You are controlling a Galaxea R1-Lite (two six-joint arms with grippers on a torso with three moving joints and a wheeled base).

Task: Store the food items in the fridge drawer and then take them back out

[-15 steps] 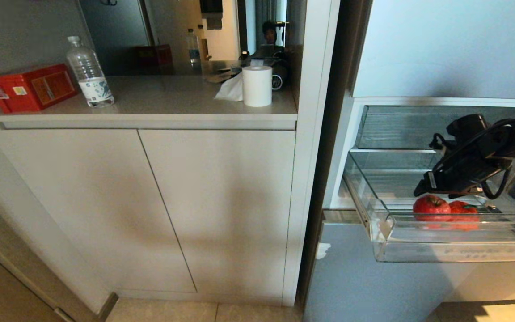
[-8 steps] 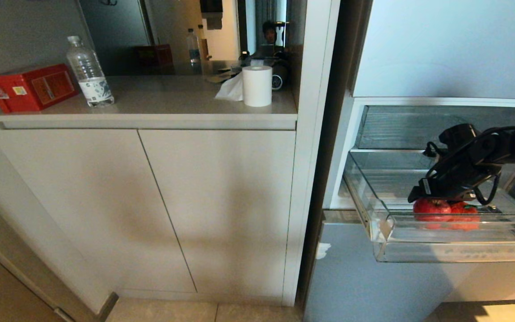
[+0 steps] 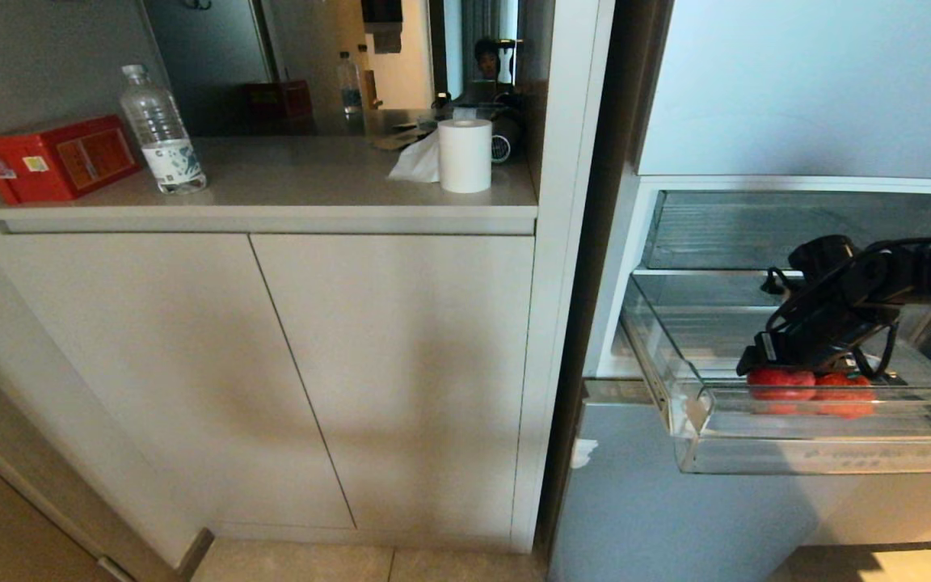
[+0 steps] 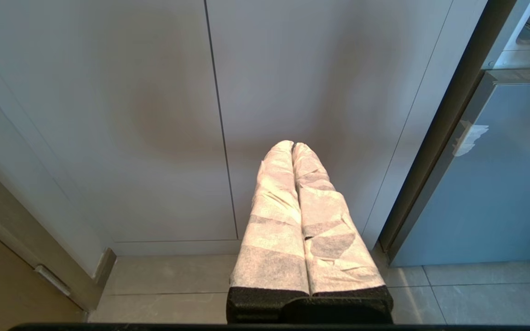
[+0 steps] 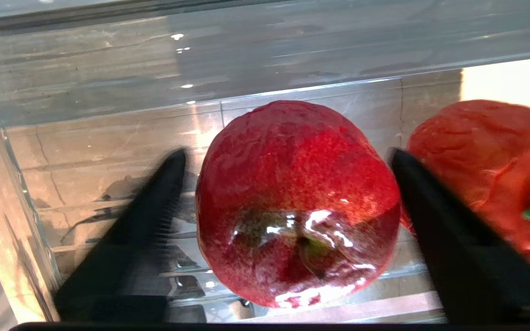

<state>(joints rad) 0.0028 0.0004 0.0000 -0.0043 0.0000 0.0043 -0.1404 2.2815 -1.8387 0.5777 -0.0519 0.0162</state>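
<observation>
No writing can be made out: the label on the water bottle (image 3: 173, 160), the panels on the red box (image 3: 53, 158) and the faint lettering on the drawer's (image 3: 829, 459) front lip are all too small to read.

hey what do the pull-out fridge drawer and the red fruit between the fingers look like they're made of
The drawer looks like clear hard plastic: floor tiles show through it and its walls carry sharp glints. The red fruit has a glossy, slightly dimpled skin with bright highlights, like an apple; real or plastic replica, I can't tell. The right end effector sits open around it.
</observation>
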